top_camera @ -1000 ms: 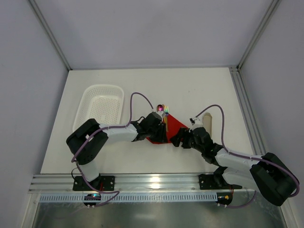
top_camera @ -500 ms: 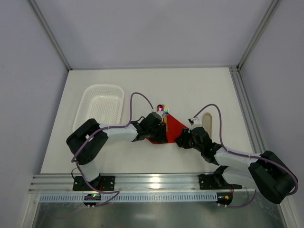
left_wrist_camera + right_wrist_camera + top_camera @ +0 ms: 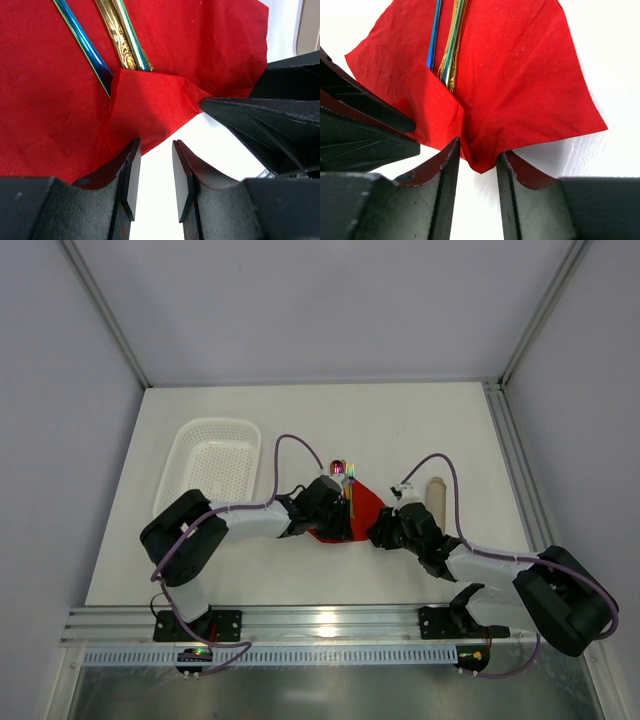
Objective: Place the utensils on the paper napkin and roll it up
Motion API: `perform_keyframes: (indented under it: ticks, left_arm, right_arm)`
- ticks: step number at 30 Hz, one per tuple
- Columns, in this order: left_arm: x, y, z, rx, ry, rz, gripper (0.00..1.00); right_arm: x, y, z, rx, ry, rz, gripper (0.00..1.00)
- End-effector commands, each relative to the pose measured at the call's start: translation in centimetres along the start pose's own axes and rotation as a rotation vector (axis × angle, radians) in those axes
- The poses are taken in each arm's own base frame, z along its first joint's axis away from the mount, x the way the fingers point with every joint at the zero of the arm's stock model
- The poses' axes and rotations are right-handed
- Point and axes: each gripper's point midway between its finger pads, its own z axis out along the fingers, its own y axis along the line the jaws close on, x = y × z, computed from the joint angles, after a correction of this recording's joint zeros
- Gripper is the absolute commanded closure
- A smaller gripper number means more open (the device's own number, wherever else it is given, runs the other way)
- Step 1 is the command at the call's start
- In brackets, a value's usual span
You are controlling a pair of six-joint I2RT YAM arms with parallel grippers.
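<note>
Now the utensils (image 3: 349, 490) lie lengthwise on the paper napkin (image 3: 370, 502), heads away from the arms, handles under a folded flap. Left tool (image 3: 155, 150) stands parted at its near edge; right tool (image 3: 479, 150) straddles the corner, grip unclear.

arms (image 3: 245, 520): white shells, black joints | cables (image 3: 283, 440): purple | left tool (image 3: 156, 146), right tool (image 3: 479, 149): black

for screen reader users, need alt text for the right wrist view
A red paper napkin lies on a white table, its near part folded over the handle ends of three iridescent utensils. The right hand has its two dark fingers either side of the napkin's near corner, and the left hand sits at the left edge.
</note>
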Motion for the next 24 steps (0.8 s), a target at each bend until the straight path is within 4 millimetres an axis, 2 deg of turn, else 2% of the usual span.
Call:
perform_keyframes:
  ticks: [1,3,4,5,6,7,11,13,17,21,24]
  left_arm:
    - [-0.3,-0.5,0.1,0.009,0.002,0.015,0.64]
    - [-0.3,-0.6,0.1,0.012,0.002,0.018,0.64]
    - [-0.3,-0.5,0.1,0.008,0.003,0.016,0.64]
    - [-0.4,-0.5,0.1,0.006,0.001,0.013,0.64]
    - [-0.4,-0.5,0.1,0.005,0.001,0.013,0.64]
    - [-0.3,-0.5,0.1,0.002,0.004,0.012,0.64]
    - [-0.2,-0.5,0.2,0.003,0.009,0.004,0.64]
    - [-0.2,-0.3,0.2,-0.001,0.007,0.001,0.64]
    - [-0.1,-0.1,0.2,-0.011,0.009,-0.006,0.64]
    - [-0.1,-0.3,0.2,-0.009,0.010,-0.011,0.64]
    - [-0.2,-0.5,0.1,-0.005,0.012,-0.011,0.64]
  right_arm:
    - [-2.4,1.2,0.5,-0.032,-0.065,-0.022,0.64]
    - [-2.5,1.3,0.5,-0.034,-0.065,-0.025,0.74]
    - [-2.5,1.2,0.6,-0.031,-0.064,-0.027,0.84]
    - [-2.6,1.3,0.6,-0.032,-0.062,-0.034,0.90]
    - [-2.4,1.2,0.6,-0.026,-0.053,-0.038,0.95]
    - [-2.5,1.2,0.6,-0.025,-0.051,-0.040,0.96]
    - [-2.6,1.4,0.5,-0.021,-0.048,-0.035,0.95]
    - [-2.8,1.6,0.3,-0.030,-0.057,-0.031,0.86]
    - [-3.5,2.2,-0.1,-0.050,-0.082,-0.021,0.78]
    - [-4.1,2.6,-0.1,-0.068,-0.110,-0.028,0.74]
    - [-4.0,4.0,0.0,-0.145,-0.105,-0.046,0.71]
